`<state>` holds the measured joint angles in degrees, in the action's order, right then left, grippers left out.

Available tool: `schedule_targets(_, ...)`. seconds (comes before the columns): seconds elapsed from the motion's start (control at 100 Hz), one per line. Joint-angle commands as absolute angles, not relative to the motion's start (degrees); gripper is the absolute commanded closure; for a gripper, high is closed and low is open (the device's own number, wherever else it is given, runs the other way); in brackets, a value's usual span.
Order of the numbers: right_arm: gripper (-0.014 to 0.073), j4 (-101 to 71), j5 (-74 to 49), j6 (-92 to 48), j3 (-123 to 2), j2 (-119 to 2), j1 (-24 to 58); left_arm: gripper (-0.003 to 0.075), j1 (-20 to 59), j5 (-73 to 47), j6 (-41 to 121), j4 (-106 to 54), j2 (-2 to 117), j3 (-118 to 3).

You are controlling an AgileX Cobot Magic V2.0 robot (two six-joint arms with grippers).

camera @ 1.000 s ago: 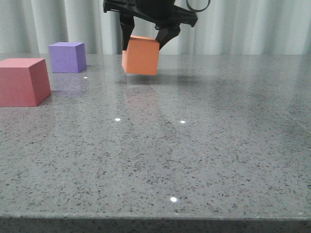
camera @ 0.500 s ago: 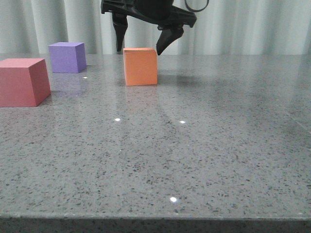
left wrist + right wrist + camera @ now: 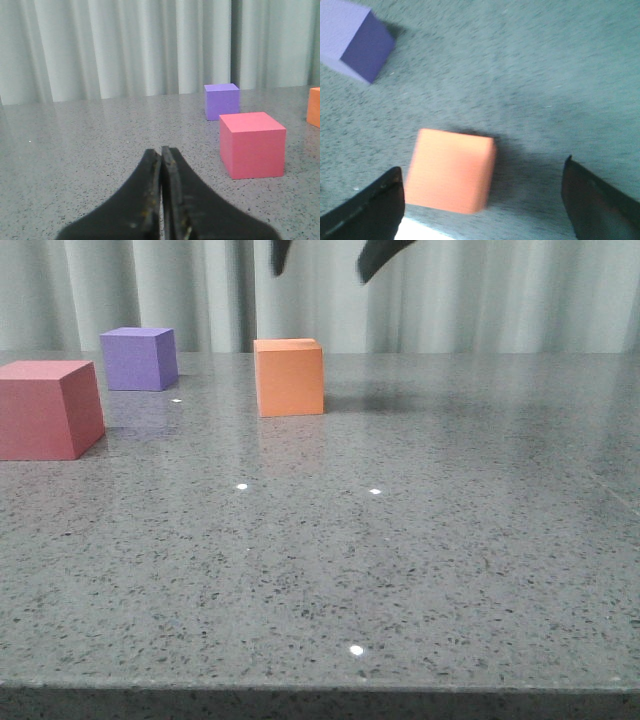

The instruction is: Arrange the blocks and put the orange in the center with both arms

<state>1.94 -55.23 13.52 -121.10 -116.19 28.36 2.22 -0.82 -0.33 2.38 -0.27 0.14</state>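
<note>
The grey tabletop (image 3: 420, 540) lies bare well out to the right gripper's (image 3: 482, 200) right. The red cube (image 3: 48, 408) and purple cube (image 3: 138, 358) sit far to its left. Directly beneath its wide-spread, empty fingers, the orange cube (image 3: 289, 377) rests flat and free. The left gripper (image 3: 161, 200) is pressed closed, holding nothing.

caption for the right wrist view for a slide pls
Open right gripper above the orange cube on the grey tabletop, purple cube nearby.
</note>
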Motion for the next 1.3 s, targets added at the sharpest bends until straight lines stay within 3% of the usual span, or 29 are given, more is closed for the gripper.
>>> schedule_targets(0.0,-0.0035,3.1,-55.5,10.4,-122.9,-110.5,25.6,0.0741,2.7,3.8,-0.8,2.2,-2.3,2.6)
schedule_targets(0.27,-0.0031,3.1,-56.4,8.1,-113.4,-102.7,16.2,0.0741,2.7,3.8,-0.8,2.2,-2.3,2.6)
schedule_targets(0.62,-0.0031,3.2,-41.6,8.1,-77.3,-78.9,6.3,0.0741,2.7,3.8,-0.8,2.2,-2.3,2.6)
schedule_targets(1.02,-0.0031,3.3,-34.9,8.1,-48.3,-48.5,5.5,0.0741,2.7,3.8,-0.8,2.2,-2.3,2.6)
schedule_targets(1.29,-0.0031,3.2,-27.2,8.1,-36.4,-32.5,5.5,0.0741,2.7,3.8,-0.8,2.2,-2.3,2.6)
